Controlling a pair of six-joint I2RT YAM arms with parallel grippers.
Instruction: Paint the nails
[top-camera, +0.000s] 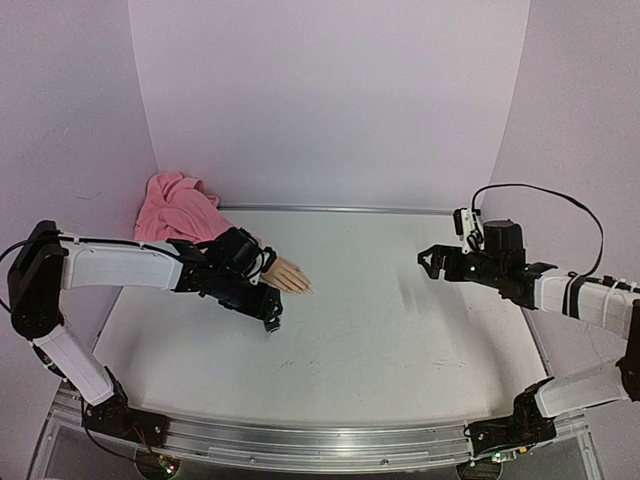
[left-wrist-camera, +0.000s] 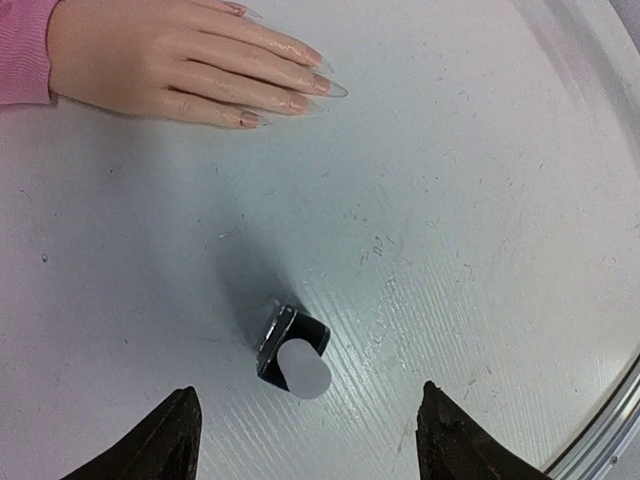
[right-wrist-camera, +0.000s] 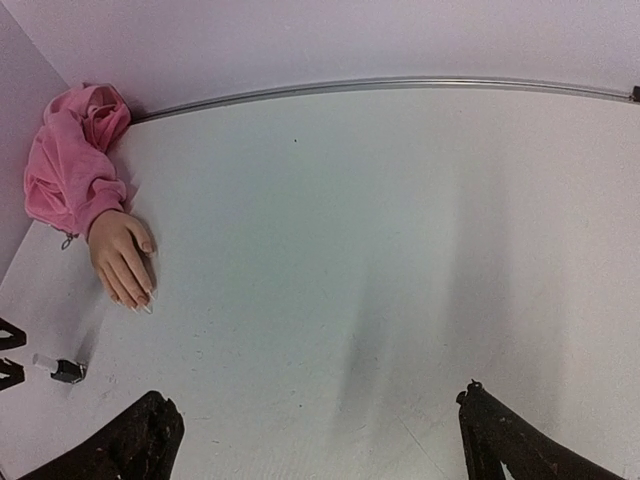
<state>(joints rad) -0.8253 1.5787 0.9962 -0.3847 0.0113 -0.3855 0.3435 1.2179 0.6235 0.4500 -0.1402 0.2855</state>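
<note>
The beige mannequin hand lies flat, its pink sleeve bunched in the back left corner. Its nails are long, pointed and pale. The hand also shows in the top view and the right wrist view. A small dark polish bottle with a pale cap stands on the table, just ahead of my left gripper. That gripper is open and the bottle is clear of both fingers. My right gripper is open and empty, hovering over the right side of the table.
The white table has a metal rail along its front edge and back edge. White walls close it in on three sides. The left arm reaches across the table's left part.
</note>
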